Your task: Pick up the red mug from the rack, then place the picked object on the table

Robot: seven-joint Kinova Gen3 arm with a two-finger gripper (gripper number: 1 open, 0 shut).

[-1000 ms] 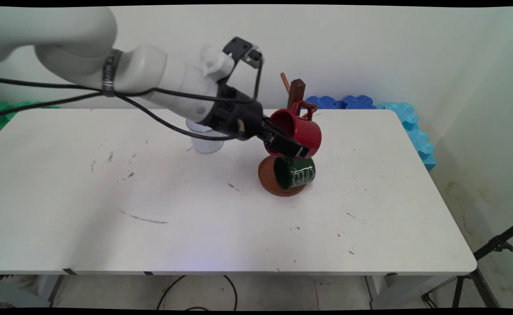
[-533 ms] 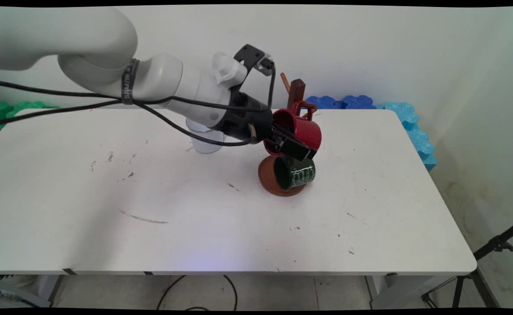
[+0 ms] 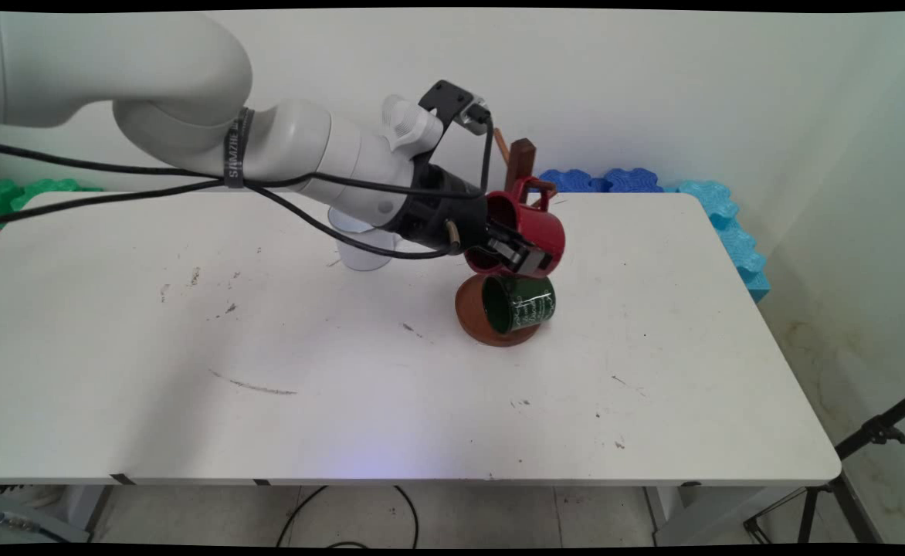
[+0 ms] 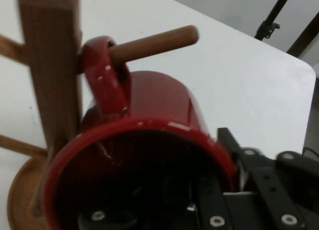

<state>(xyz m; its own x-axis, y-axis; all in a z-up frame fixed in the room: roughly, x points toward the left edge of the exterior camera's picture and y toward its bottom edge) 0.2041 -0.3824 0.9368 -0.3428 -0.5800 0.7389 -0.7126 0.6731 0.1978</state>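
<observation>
Two mugs are seen, both hung on one wooden mug tree [image 3: 520, 166]. The red mug [image 3: 533, 228] is glossy and cylindrical, tipped on its side with its mouth turned towards the arm. Its looped handle [image 4: 106, 80] is threaded over a round wooden peg [image 4: 154, 42] that juts from the tree's square upright post [image 4: 50, 70]. The dark green mug [image 3: 520, 303] hangs just below it, also lying sideways, with pale lettering printed on its side. It is set in front of the tree's round, flat, reddish-brown base [image 3: 474, 313], which rests on the table.

The black two-finger gripper [image 3: 516, 255] is closed on the rim of the red mug. One finger is seen inside the mug's mouth and the other [image 4: 234, 150] is pressed against the outer wall, so that the wall is pinched between them. The opening is only as wide as the mug's wall.

One translucent, pale cup [image 3: 361, 245] is partly hidden behind the arm, standing on the table to the left of the tree and apart from it. The white table [image 3: 344, 401] has a smooth top marked with dark scuffs and specks. Along the wall behind it, foam mats with wavy edges are stacked: green ones [image 3: 5, 197] at the left, blue ones [image 3: 607, 180] and lighter cyan ones [image 3: 730, 232] at the right. One black tripod [image 3: 862, 455] stands on the floor beyond the table's right corner.
</observation>
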